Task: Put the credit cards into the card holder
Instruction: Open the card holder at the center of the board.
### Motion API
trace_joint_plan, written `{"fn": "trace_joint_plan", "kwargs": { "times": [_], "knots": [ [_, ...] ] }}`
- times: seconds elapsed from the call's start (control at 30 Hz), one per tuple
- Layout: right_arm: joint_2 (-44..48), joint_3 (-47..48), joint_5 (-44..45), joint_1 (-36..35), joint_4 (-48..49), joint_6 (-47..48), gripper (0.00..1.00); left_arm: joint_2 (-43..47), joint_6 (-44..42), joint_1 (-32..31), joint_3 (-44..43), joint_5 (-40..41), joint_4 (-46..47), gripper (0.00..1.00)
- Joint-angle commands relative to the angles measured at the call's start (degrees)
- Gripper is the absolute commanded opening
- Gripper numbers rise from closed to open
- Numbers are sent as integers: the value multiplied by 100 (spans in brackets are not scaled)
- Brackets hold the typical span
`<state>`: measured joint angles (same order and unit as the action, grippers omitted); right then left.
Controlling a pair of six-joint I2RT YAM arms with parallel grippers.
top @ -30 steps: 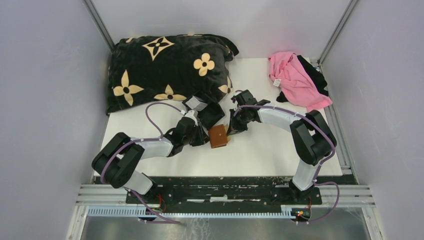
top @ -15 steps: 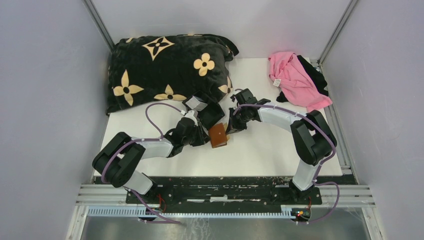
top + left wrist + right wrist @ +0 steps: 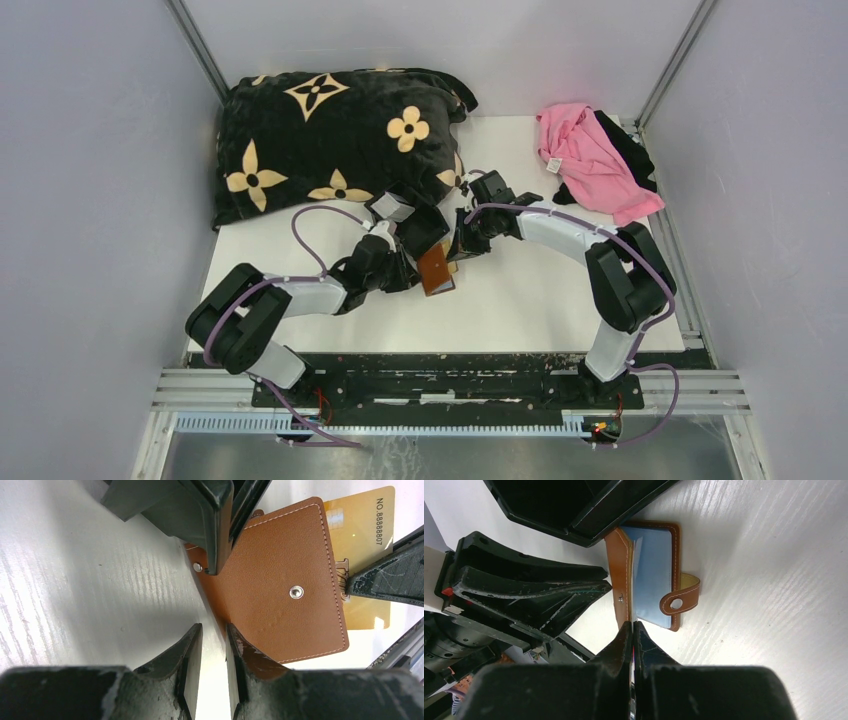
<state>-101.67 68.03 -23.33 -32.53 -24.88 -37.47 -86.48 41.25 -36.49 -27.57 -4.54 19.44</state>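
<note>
The brown leather card holder [image 3: 435, 270] lies part-open between my grippers; one flap [image 3: 280, 580] is tipped up, and a grey-blue credit card [image 3: 653, 577] sits inside by the snap tab. My right gripper [image 3: 462, 246] [image 3: 632, 625] is shut on an orange-tan credit card [image 3: 362, 525], held edge-on behind the raised flap. My left gripper [image 3: 403, 272] [image 3: 212, 630] stands at the holder's spine edge. Its jaws are a narrow gap apart with white table showing between them, and one finger touches the leather. The stack of cards is out of view.
A black plastic tray [image 3: 424, 228] [image 3: 200, 505] sits just behind the holder, close to both grippers. A black flowered pillow [image 3: 330, 140] fills the back left. A pink cloth [image 3: 590, 155] lies on a black cloth at the back right.
My right gripper has risen a little with the card. The holder's flap has tipped up and looks narrower. The left arm has barely moved.
</note>
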Motion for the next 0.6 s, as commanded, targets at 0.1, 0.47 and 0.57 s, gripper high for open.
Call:
{"fn": "trace_joint_plan", "kwargs": {
  "times": [0.1, 0.47, 0.57],
  "knots": [
    [163, 267, -150, -228, 299, -186, 1, -331, -100, -47, 320, -99, -943, 32],
    [44, 432, -28, -678, 353, -291, 1, 53, -70, -59, 589, -167, -1011, 32],
    [26, 432, 31, -771, 358, -302, 1, 175, -29, -73, 679, -170, -1011, 32]
  ]
}}
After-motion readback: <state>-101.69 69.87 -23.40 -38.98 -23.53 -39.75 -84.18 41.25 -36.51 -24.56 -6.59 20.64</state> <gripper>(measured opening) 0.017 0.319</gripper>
